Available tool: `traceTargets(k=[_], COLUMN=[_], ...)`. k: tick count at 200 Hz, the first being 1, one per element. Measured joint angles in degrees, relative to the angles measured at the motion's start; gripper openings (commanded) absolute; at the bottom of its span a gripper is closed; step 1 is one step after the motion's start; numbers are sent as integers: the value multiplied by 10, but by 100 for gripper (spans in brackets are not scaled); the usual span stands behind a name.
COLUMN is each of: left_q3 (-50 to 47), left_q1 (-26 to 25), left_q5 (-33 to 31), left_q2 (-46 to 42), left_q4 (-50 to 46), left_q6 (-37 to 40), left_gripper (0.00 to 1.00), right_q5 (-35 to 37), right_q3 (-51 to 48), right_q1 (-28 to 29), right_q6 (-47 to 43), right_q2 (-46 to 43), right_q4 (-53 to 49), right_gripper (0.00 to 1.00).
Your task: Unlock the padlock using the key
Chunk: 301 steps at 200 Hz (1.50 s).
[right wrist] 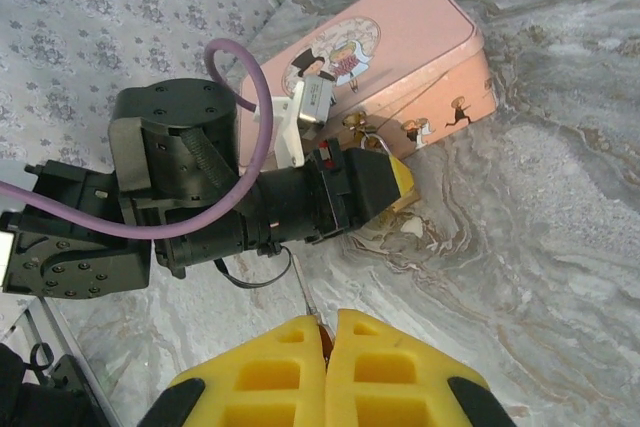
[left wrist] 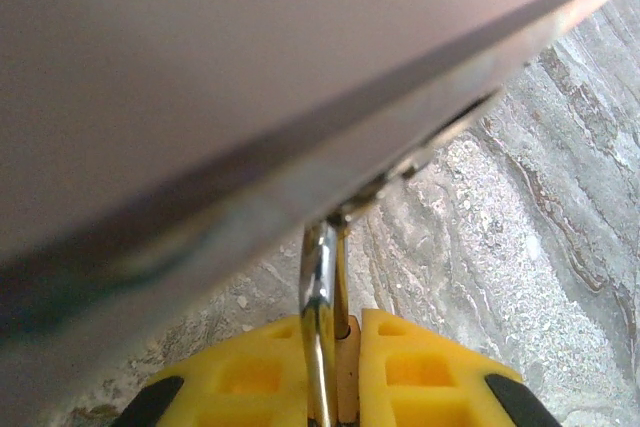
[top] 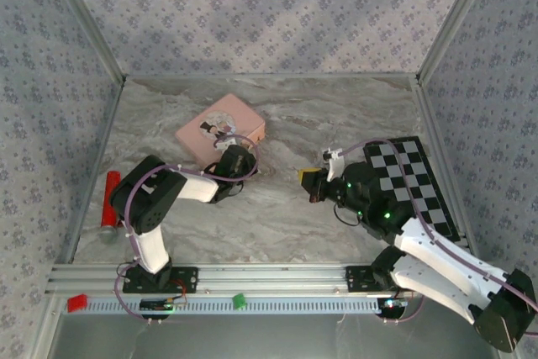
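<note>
bare grey marbled tabletop [top: 277,216] lies open between the arms, a free lane from the right gripper [right wrist: 328,332] and its thin key [right wrist: 306,302] to the left gripper [right wrist: 405,187], pinched on the tiny brass padlock [left wrist: 320,297]. the pink rectangular picture tin [top: 220,128] walls off the back; the black left arm [top: 160,195] blocks its near left. a red cylinder [top: 110,199] lies by the left wall [top: 50,124], and a black-and-white checkered board [top: 412,178] covers the right.
</note>
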Motion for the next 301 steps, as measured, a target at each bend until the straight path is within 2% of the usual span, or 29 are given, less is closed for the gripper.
traceTargets(k=[74,144,244,301], left_q3=[-57,-112,-173,-199], left_q1=[0,7,11,11], left_q5=[49,110,139,139], left_q2=[-85,-166,-247,-243], left_q4=[-48,-72,-69,8], left_q6=[-18,-93,-182,-203], left_gripper=[0,0,0,0], right_q5=[-18,-50,-89,-100], right_q3=[-18,-63,-78,-80], right_q1=[0,1,36,57], right_q6=[74,190,339,439], right_q2=[87,220,412,527], right_q4=[60,173,385,539], right_gripper=[0,0,0,0])
